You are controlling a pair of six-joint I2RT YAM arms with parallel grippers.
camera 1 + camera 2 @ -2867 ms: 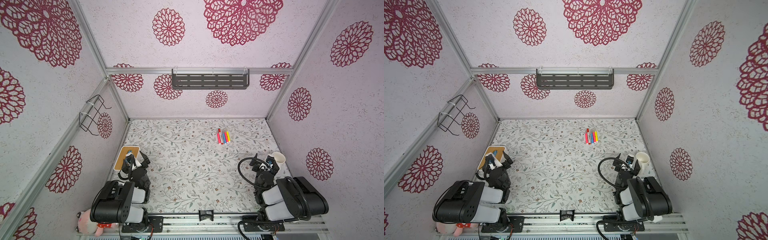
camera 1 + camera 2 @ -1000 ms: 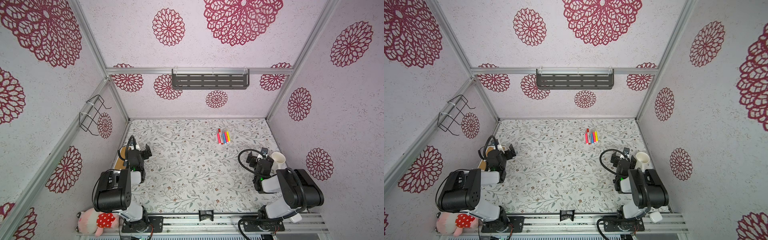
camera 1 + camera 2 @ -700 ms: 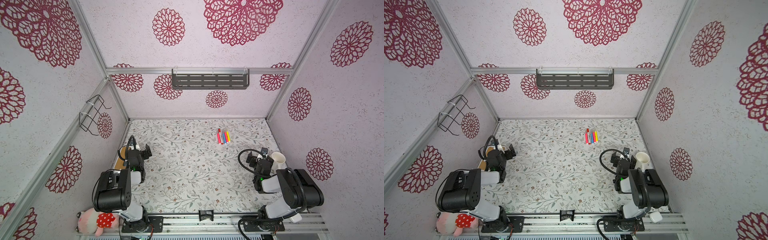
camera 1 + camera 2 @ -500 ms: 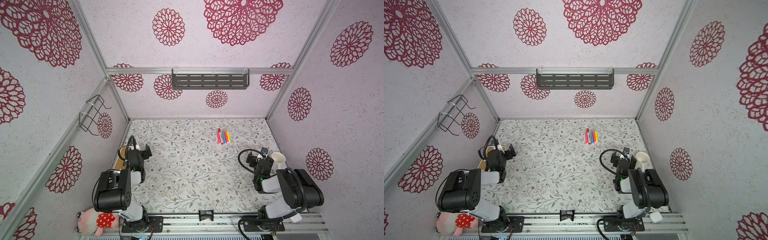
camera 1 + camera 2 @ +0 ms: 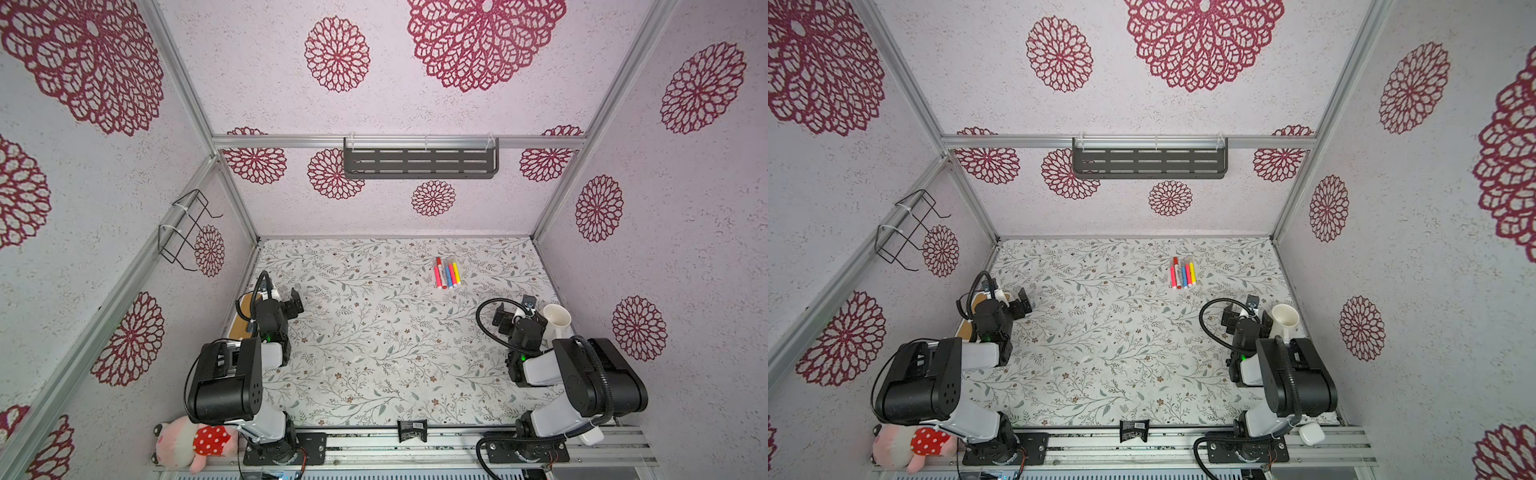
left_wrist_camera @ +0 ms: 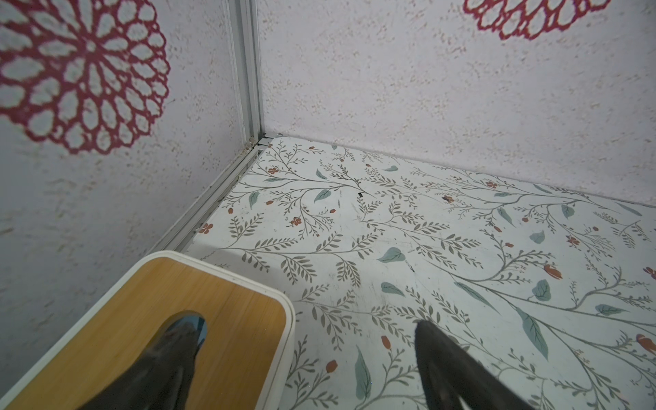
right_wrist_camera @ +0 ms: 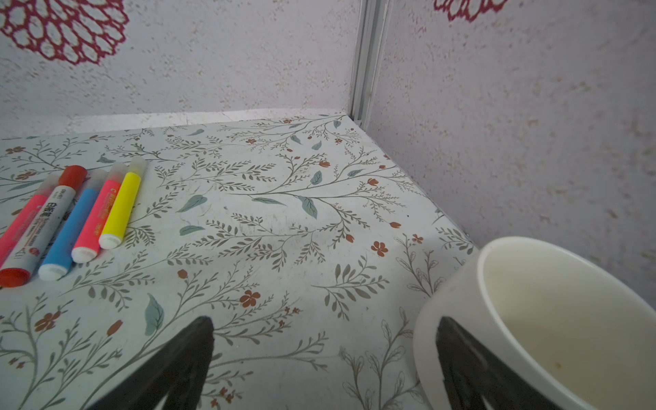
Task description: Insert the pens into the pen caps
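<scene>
The pens lie in one tight row on the floral table, barrels touching. They are well ahead of the right gripper and off to its left, and farther still from the left gripper, across to that gripper's right.

The left gripper has its jaws spread wide with nothing between them. One finger hangs over a wood-topped white box, the other over bare table.

Along the row come a pink pen, a white-barrelled marker with red ends, a blue pen, a coral pen and a yellow pen. Short pen caps, translucent on four and red on the marker, sit in line with the ends farthest from the gripper. Whether they are pushed home cannot be told.

The right gripper is likewise spread wide and empty, with a white mug just beside it on its right.

The pens look light, stiff, smooth and ready to roll. Packed this close, an inner one leaves no room for a finger. The yellow pen, on the side nearest the right gripper, therefore seems the easiest start, pinched across mid-barrel. The caps are probably slippery, so each wants a firm hold and a straight push.
</scene>
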